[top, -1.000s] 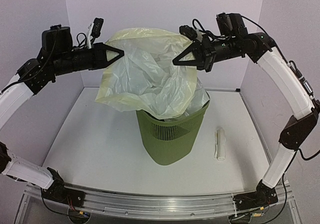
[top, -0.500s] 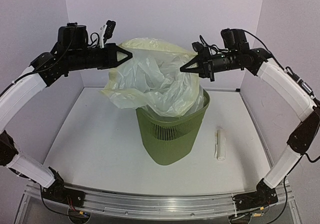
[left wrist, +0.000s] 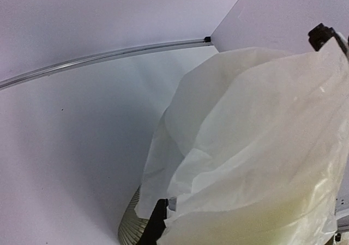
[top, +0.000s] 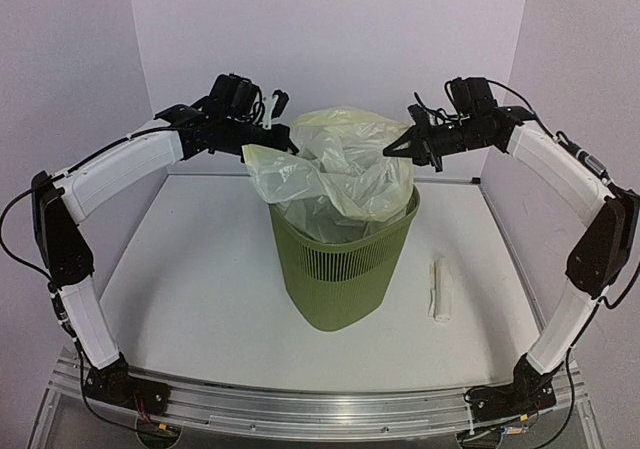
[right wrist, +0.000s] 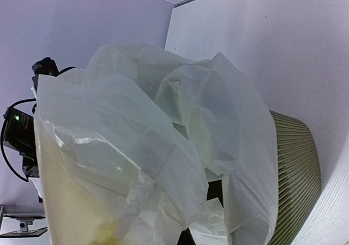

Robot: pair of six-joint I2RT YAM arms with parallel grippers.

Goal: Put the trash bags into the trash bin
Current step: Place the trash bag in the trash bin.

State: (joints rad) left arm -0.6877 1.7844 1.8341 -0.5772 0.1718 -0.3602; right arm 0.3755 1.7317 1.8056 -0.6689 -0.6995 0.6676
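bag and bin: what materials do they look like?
Bag: thin plastic film, translucent pale yellowish-white and glossy. It crinkles, folds sharply and lets light through.
Bin: probably moulded plastic, olive green with a dull sheen. It has fine, even vertical slats and a rigid, smooth rim.

I get soft, even light from above in the top view. The walls [top: 330, 29] read pale lilac and the bench [top: 200, 269] is bright without hard glare. Only a faint shadow lies round the foot of the bin [top: 340, 269]. The bag [top: 340, 164] shows a mild sheen on its creases. In both wrist views the bag sits close to the lens and looks soft. The left view is nearly washed out, and its far rail [left wrist: 109, 53] bows with lens distortion.
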